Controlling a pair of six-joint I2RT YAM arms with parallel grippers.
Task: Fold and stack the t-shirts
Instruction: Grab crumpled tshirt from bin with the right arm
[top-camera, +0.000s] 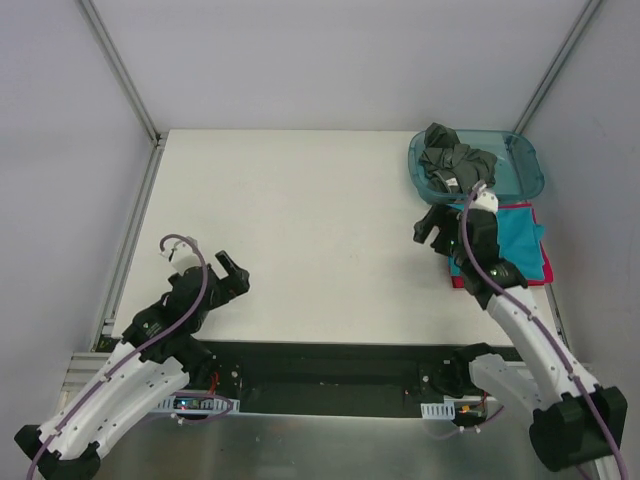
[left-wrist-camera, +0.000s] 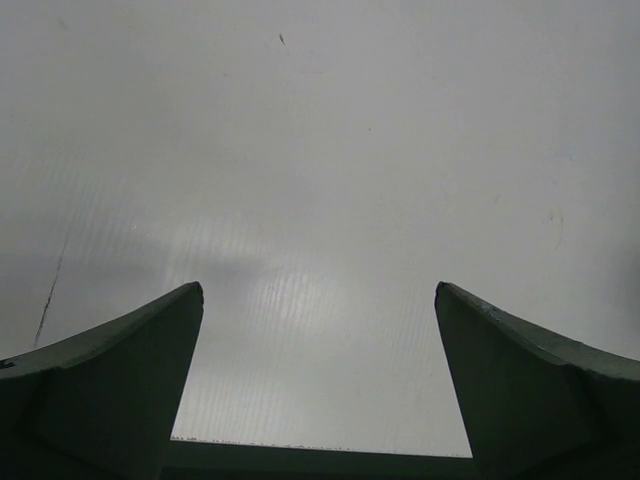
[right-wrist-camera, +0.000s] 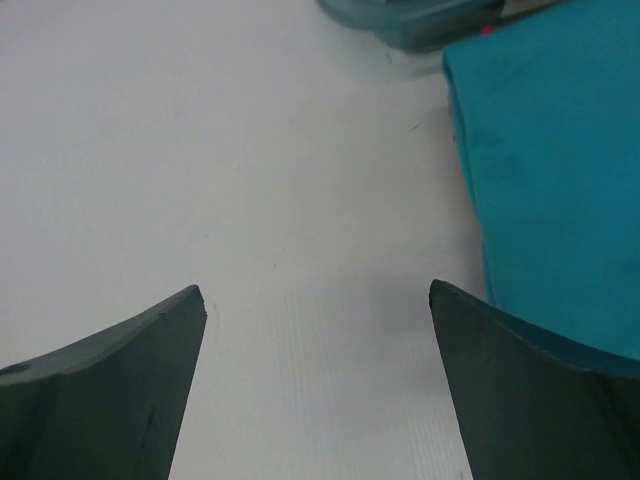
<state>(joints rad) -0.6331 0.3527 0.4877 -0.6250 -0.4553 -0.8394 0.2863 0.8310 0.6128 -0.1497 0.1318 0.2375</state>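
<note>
A dark charcoal-grey t-shirt (top-camera: 452, 160) lies crumpled in a translucent teal tub (top-camera: 525, 163) at the far right. A folded teal t-shirt (top-camera: 522, 240) lies just in front of the tub on top of a red-pink one (top-camera: 538, 281), whose edge shows. The teal shirt fills the right side of the right wrist view (right-wrist-camera: 560, 170). My right gripper (top-camera: 432, 226) is open and empty over bare table, just left of the folded stack. My left gripper (top-camera: 232, 270) is open and empty over bare table at the near left.
The white table (top-camera: 300, 220) has metal frame rails (top-camera: 130, 230) along its left and right sides and grey walls behind. A dark gap with cables runs along the near edge between the arm bases (top-camera: 330, 370).
</note>
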